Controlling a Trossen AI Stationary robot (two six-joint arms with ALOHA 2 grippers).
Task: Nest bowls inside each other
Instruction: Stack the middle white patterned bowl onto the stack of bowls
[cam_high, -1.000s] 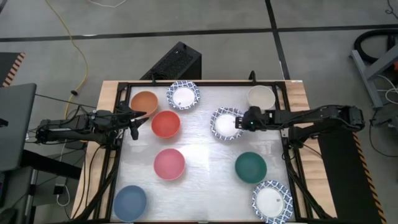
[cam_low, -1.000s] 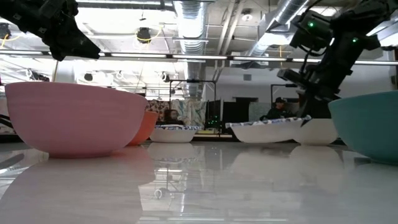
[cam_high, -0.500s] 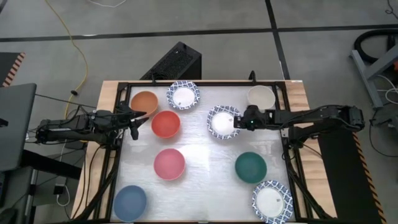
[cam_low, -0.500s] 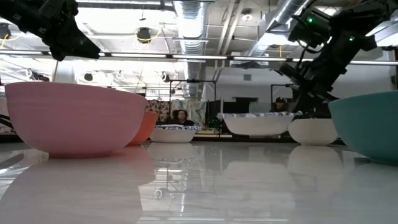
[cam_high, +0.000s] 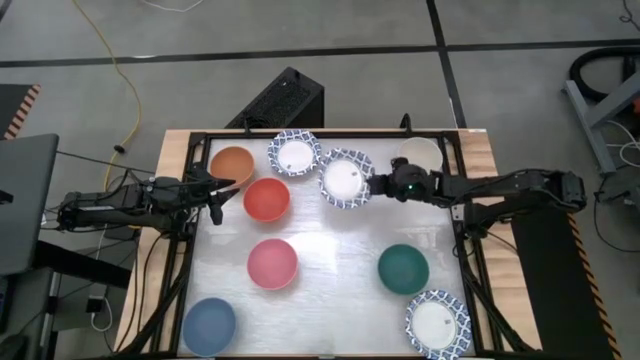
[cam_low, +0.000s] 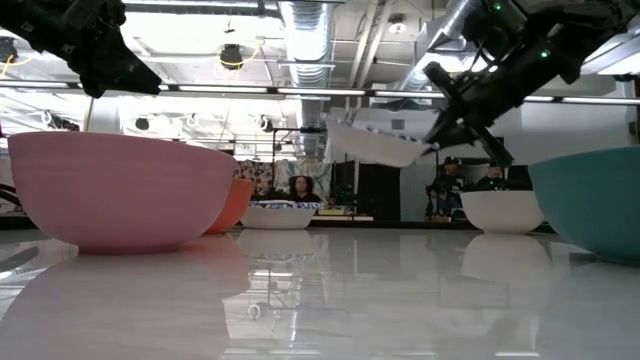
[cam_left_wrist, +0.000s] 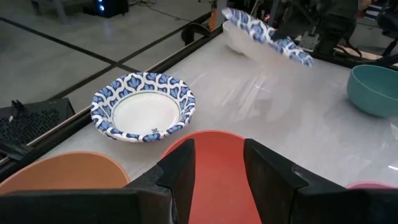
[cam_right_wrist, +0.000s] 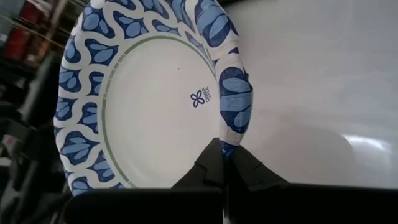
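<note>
**Right gripper carries a patterned bowl toward its twin**

Right gripper (cam_high: 376, 186) is pinched tight on the rim of a blue-patterned bowl (cam_high: 345, 178), holding it tilted and clear of the table (cam_high: 330, 300). The carried bowl hangs just beside a second patterned bowl (cam_high: 294, 154) that sits flat at the far edge, toward the left arm's side of the gripper. That second bowl looks like the likely target: the move probably calls for shifting a little farther that way, levelling the bowl and lowering it in. Left gripper (cam_high: 215, 190) waits with fingers partly apart and nothing held, between the orange bowl (cam_high: 231, 166) and the red bowl (cam_high: 266, 200). It is near the target too, but the right arm has the load.
</note>
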